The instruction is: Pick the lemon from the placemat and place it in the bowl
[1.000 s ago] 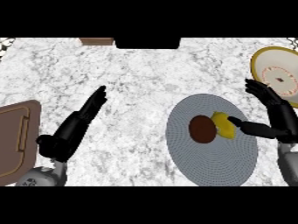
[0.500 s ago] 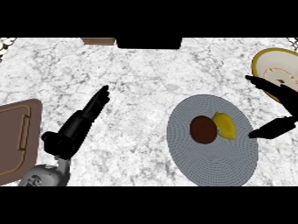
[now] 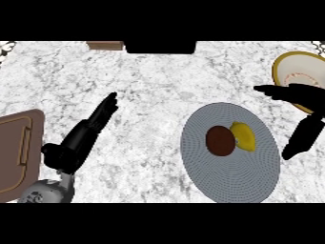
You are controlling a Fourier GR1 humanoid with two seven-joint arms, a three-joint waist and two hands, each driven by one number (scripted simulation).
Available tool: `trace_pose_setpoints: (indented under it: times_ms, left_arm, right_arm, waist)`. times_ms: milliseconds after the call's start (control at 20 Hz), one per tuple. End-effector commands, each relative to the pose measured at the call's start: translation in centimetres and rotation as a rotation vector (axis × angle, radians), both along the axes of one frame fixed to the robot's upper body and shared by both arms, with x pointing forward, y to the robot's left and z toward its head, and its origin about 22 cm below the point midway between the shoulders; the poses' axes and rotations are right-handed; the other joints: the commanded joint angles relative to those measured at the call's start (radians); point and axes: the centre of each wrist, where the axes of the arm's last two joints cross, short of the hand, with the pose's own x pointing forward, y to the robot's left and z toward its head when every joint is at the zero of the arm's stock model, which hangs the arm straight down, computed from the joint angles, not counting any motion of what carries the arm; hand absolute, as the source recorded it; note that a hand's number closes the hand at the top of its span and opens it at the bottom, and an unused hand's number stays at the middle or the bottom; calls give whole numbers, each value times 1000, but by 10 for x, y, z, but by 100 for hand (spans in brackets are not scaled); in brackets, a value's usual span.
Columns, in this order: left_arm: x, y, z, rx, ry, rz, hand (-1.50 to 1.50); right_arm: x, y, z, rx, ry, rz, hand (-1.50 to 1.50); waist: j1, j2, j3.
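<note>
1. Lemon lies on the round grey placemat, touching a dark brown round object on its left; nothing holds it.
2. Right hand hangs right of the placemat with fingers and thumb spread apart, empty, partly over the yellow-rimmed bowl at far right.
3. Left hand rests at the left, fingers straight.
4. Risk, as I judge it: fingers closing from the right could roll the lemon against the brown object, or catch both.
5. Surface is white-grey marble; a brown tray sits at the left edge, and patterned tile shows at the far corners.
</note>
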Motion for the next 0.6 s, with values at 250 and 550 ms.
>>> trace_pose_setpoints:
  times_ms: [250,550]
  left_arm:
    - [8,5,7,-13,16,0,0]
    - [6,3,-16,12,-8,-1,0]
  right_arm:
    - [-3,42,-3,-65,80,10,-150]
    - [-28,34,-14,-90,7,11,-150]
  waist:
    - [-6,1,2]
    - [-10,1,2]
